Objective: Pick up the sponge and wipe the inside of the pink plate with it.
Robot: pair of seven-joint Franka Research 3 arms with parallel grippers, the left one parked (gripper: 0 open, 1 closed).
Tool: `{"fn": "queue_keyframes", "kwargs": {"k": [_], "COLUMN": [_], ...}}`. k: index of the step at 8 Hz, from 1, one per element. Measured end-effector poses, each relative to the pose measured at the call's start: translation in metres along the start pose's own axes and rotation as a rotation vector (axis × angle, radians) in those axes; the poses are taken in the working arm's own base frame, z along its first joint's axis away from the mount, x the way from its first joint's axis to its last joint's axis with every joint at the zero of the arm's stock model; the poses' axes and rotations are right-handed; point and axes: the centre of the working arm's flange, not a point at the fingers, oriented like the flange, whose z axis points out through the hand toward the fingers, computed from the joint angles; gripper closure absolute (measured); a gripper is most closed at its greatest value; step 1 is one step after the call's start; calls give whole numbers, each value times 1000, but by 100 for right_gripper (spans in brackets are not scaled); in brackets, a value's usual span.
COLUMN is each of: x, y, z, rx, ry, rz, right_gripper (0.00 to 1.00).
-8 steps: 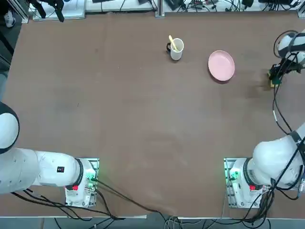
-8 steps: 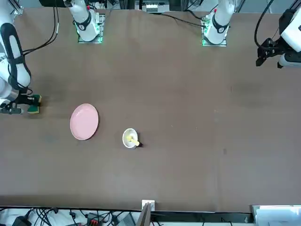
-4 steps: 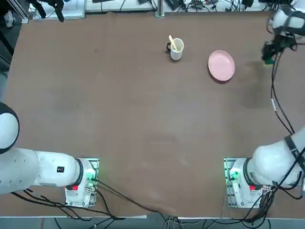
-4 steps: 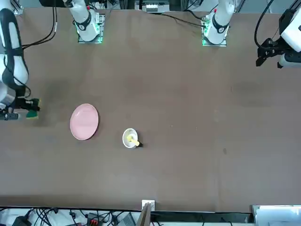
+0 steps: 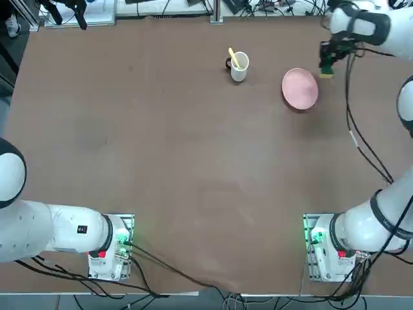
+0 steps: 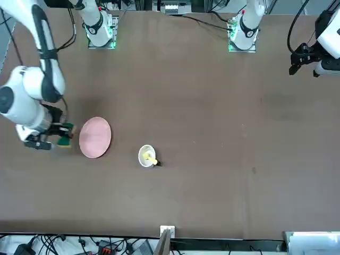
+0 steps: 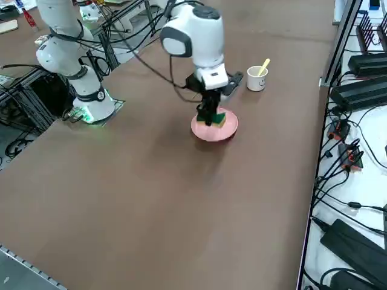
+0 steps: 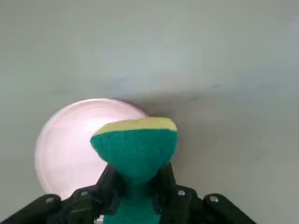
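Note:
My right gripper [image 5: 327, 66] is shut on the sponge [image 8: 134, 145], a small green block with a yellow layer, squeezed between the black fingers [image 8: 105, 184]. It hangs in the air just beside the rim of the pink plate [image 5: 299, 88], on the side away from the mug. From the front the sponge [image 6: 64, 141] shows just left of the pink plate [image 6: 95, 137]. From the right side the sponge [image 7: 216, 120] overlaps the pink plate [image 7: 214, 130]. In the wrist view the pink plate [image 8: 70, 140] lies below and beyond the sponge.
A white mug [image 5: 239, 66] with a yellow stick in it stands left of the plate in the top view, a short gap away. Cables and equipment line the table's far edge [image 5: 213, 18]. The parked left arm sits at the near left corner.
My right gripper has carried the sponge from the table's right edge up and across toward the plate, and it now hangs beside the plate's rim. Plate and mug have not moved.

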Motion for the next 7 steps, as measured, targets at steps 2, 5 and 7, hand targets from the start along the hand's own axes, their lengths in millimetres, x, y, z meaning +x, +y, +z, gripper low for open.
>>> {"fn": "queue_keyframes", "kwargs": {"k": [2,5,7], "x": [-2,2,0], "y": [-34,-42,-55], "z": [38,94,107], "rx": [14,-4,-8], "ry": [-29,-29,-28], "rz": [5,22,39], "right_gripper": [62,60,59]}}
